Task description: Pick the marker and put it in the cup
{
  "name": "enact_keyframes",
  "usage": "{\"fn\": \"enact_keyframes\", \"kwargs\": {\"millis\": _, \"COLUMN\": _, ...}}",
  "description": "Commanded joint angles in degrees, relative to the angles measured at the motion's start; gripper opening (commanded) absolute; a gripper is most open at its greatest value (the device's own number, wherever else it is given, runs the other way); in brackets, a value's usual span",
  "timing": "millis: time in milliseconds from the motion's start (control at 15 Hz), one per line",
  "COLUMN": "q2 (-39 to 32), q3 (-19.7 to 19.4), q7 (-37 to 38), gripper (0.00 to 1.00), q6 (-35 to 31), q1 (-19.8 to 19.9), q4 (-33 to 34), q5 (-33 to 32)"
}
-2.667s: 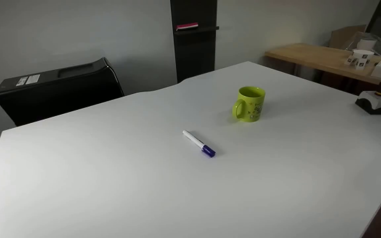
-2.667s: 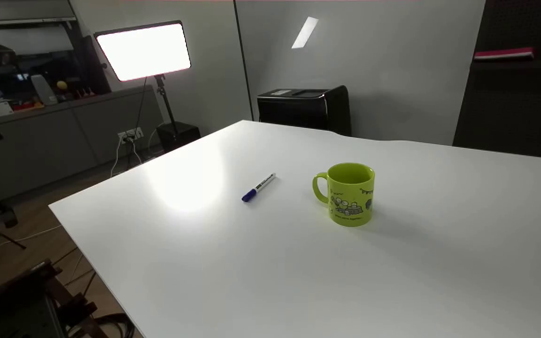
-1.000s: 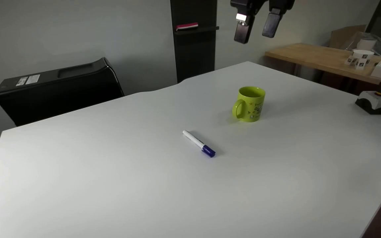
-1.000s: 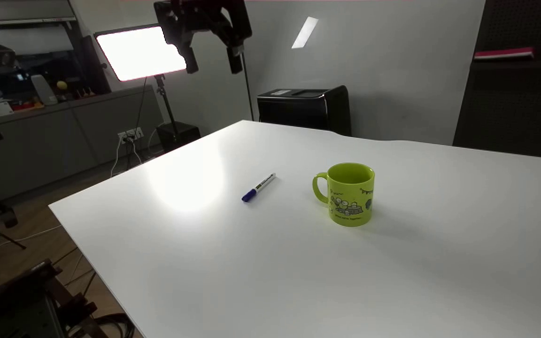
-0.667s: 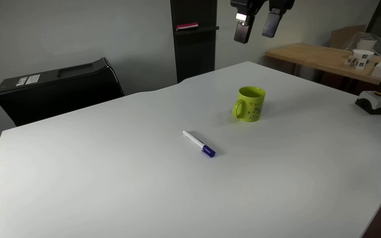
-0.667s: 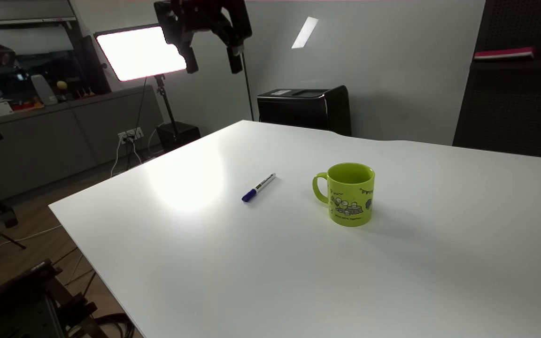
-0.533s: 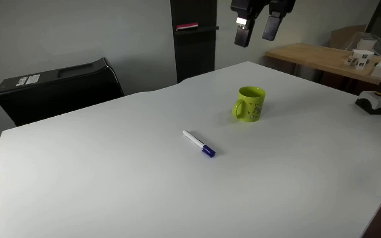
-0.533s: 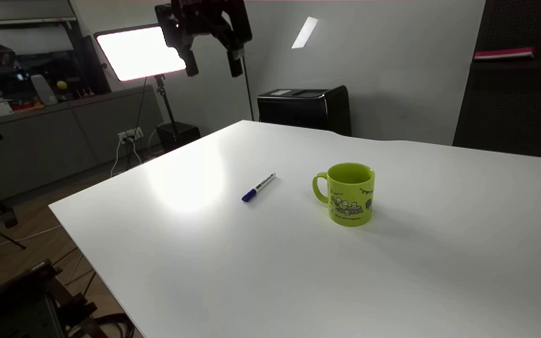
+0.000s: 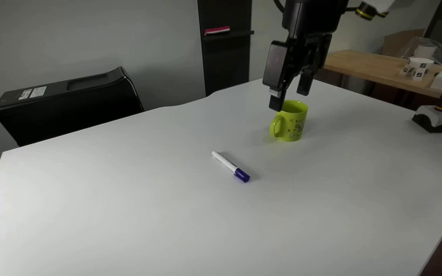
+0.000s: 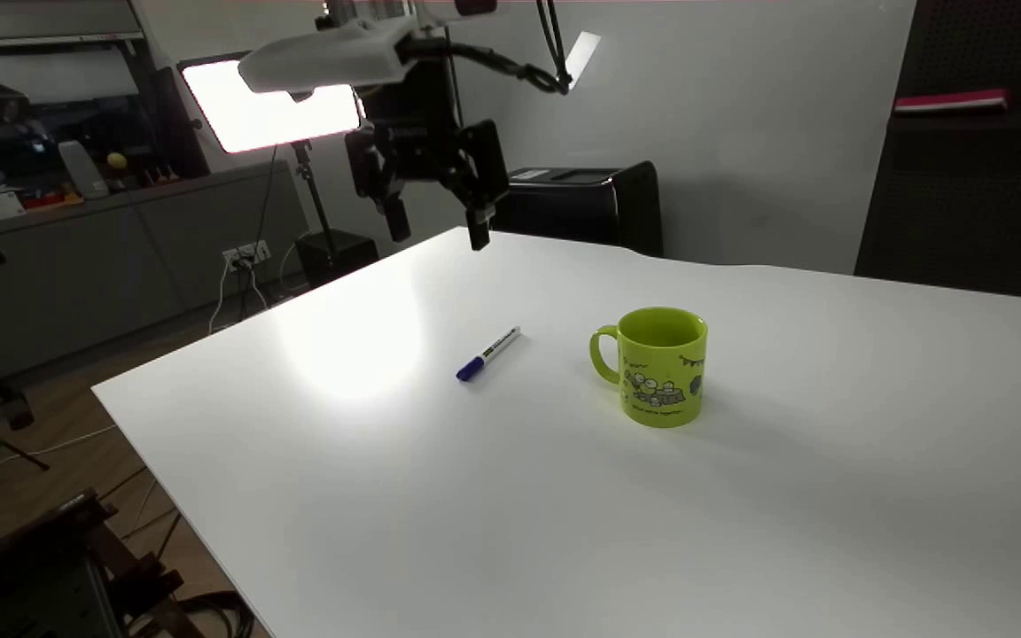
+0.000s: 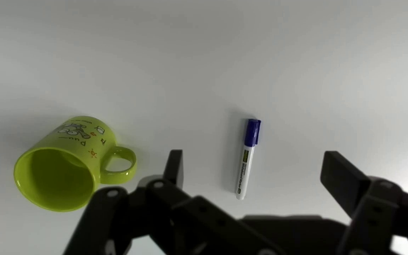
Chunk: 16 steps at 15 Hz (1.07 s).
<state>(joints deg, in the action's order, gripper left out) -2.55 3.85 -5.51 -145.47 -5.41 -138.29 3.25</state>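
Observation:
The marker [image 9: 225,161] lies flat on the white table in both exterior views [image 10: 500,344]. It has a white barrel and a dark blue-purple cap. The lime-green cup [image 9: 291,124] stands upright beside it, its handle on the marker's side [image 10: 663,377]. My gripper [image 10: 438,232] is open and empty, in the air above the table. In an exterior view its fingertips [image 9: 276,103] overlap the cup's rim. In the wrist view the marker [image 11: 245,166] appears between the wide-apart fingers, below them, and the cup [image 11: 80,156] is left of the gripper [image 11: 254,157].
The white table [image 9: 129,214] has an edge on the right in an exterior view. A black-and-white button box [image 9: 439,117] stands at its far right. A black bin-like case [image 9: 71,99] and a wooden side table [image 9: 363,63] stand beyond the table. A bright lamp panel [image 10: 271,111] is behind.
My gripper has come into both exterior views from above and moved down towards the table, staying open. The marker and the cup have not moved.

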Motion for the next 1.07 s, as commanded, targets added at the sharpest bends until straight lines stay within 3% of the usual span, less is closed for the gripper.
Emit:
{"fn": "enact_keyframes", "kwargs": {"millis": 0, "q2": -5.5, "q3": 0.25, "q7": 3.07, "gripper": 1.0, "q6": -7.9, "q1": -0.01, "q4": 0.77, "q5": -3.28}}
{"fn": "enact_keyframes", "kwargs": {"millis": 533, "q2": -13.4, "q3": 0.42, "q7": 4.36, "gripper": 1.0, "q6": -15.46, "q1": -2.69, "q4": 2.61, "q5": -6.69}}
{"fn": "enact_keyframes", "kwargs": {"millis": 667, "q2": -15.68, "q3": -1.25, "q7": 6.99, "gripper": 1.0, "q6": -15.22, "q1": -3.84, "q4": 4.93, "q5": -9.24}}
{"fn": "enact_keyframes", "kwargs": {"millis": 733, "q2": -13.0, "q3": 1.03, "q7": 3.08, "gripper": 1.0, "q6": -14.88, "q1": -1.95, "q4": 1.77, "q5": -6.62}}
{"fn": "enact_keyframes", "kwargs": {"millis": 1000, "q2": -15.3, "q3": -0.1, "q7": 4.42, "gripper": 1.0, "q6": -14.9, "q1": -2.55, "q4": 4.05, "q5": -8.09}}
